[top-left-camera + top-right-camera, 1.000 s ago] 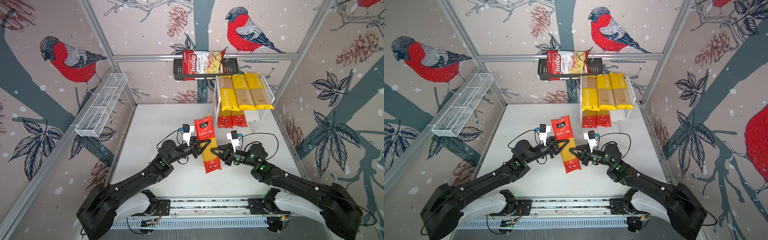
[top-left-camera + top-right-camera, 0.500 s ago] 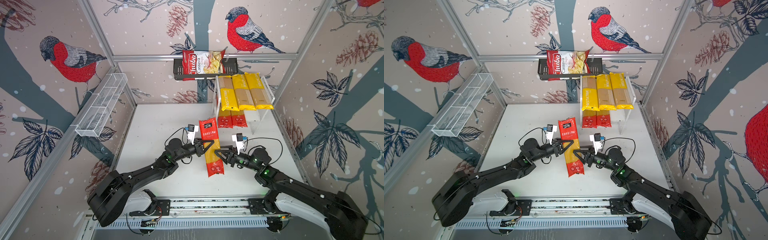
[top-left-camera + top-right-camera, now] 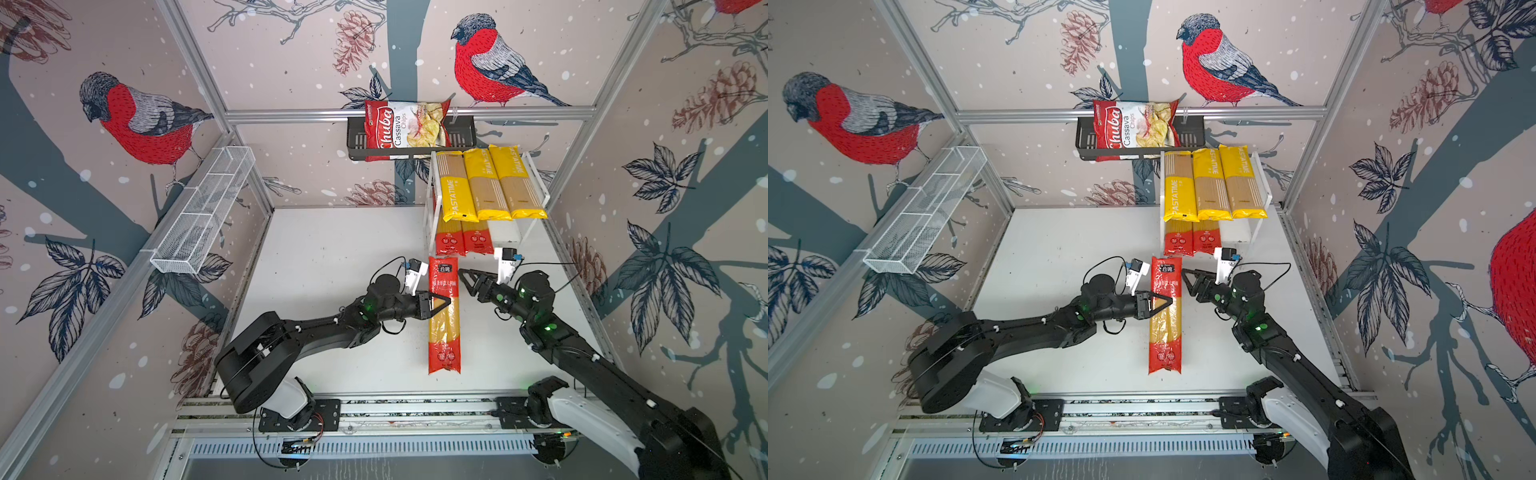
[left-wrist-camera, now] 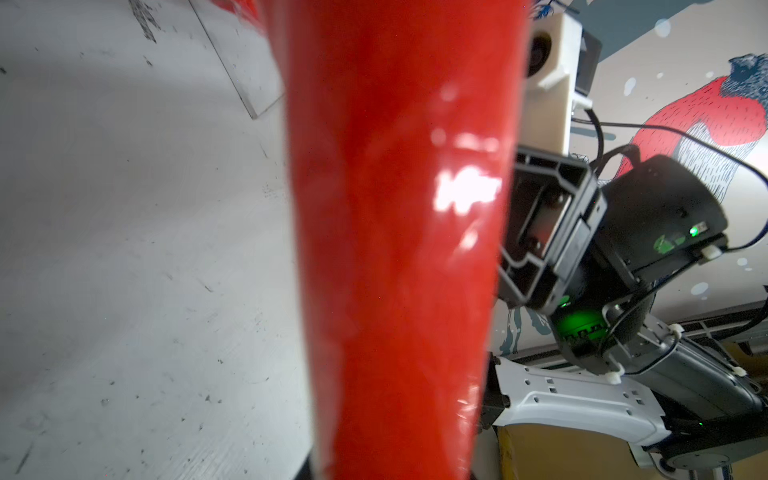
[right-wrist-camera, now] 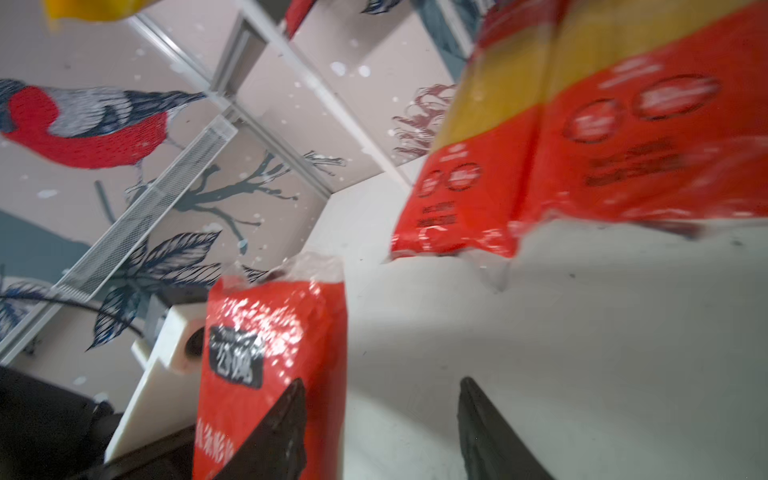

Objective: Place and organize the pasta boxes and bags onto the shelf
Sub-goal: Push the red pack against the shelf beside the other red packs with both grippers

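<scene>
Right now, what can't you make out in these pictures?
Left wrist view: the held red pack fills the middle of the frame, hiding the left gripper's jaws.
Both top views: the shelved red packs' far ends, under the yellow packs.
Right wrist view: their print, blurred.

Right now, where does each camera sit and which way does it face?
Both top views: overhead, facing down at the shelf; both arms show.
Left wrist: close against the held red pack; the right arm shows.
Right wrist: behind the open right gripper, facing the shelf.
Shared: every view shows the red pack.
</scene>
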You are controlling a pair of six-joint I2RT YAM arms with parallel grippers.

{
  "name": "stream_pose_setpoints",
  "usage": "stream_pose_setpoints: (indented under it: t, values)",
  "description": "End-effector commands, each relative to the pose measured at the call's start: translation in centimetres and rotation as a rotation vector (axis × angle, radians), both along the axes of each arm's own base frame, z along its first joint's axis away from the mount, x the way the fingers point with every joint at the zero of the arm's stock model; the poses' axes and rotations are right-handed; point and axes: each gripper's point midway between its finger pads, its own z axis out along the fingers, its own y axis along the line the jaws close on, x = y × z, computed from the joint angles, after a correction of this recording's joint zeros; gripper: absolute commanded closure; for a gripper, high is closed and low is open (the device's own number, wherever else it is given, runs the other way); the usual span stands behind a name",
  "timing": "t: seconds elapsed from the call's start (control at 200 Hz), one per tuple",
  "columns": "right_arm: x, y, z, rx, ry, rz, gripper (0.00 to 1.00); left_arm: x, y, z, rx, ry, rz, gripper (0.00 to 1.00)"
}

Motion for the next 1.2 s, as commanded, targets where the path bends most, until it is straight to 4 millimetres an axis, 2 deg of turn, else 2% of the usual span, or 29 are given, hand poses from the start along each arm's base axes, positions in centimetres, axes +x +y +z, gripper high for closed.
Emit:
stream_pose_setpoints:
  t: [0.0,0.275,0.47,0.49,0.595,0.901,1.191]
  values:
    - [0.6,-1.7,-0.9,0.0,0.072,-0.059,0.41,0.0,-1.7,3.3,-0.118,-0.033,-0.066,0.92]
    - [0.6,-3.7,-0.8,0.0,0.058,-0.135,0.41,3.1,-5.0,2.3,-0.13,0.051,-0.077,0.93]
    - [0.3,-4.2,-1.6,-0.006,0.086,-0.144,0.4,6.2,-4.8,2.4,-0.18,0.095,-0.033,0.96]
    - [0.2,-4.3,-1.7,-0.006,0.089,-0.145,0.4,6.6,-5.0,3.5,-0.202,0.079,-0.032,0.96]
    - [-0.3,-4.4,-2.6,0.001,0.112,-0.141,0.39,7.6,-5.4,4.5,-0.215,0.066,-0.015,0.96]
    - [-1.2,-4.8,-3.7,0.021,0.147,-0.138,0.36,9.3,-6.6,5.6,-0.227,0.049,0.008,0.96]
    - [-2.2,-4.5,-4.1,0.134,0.188,-0.093,0.26,12.7,-6.5,7.3,-0.28,0.008,0.108,0.96]
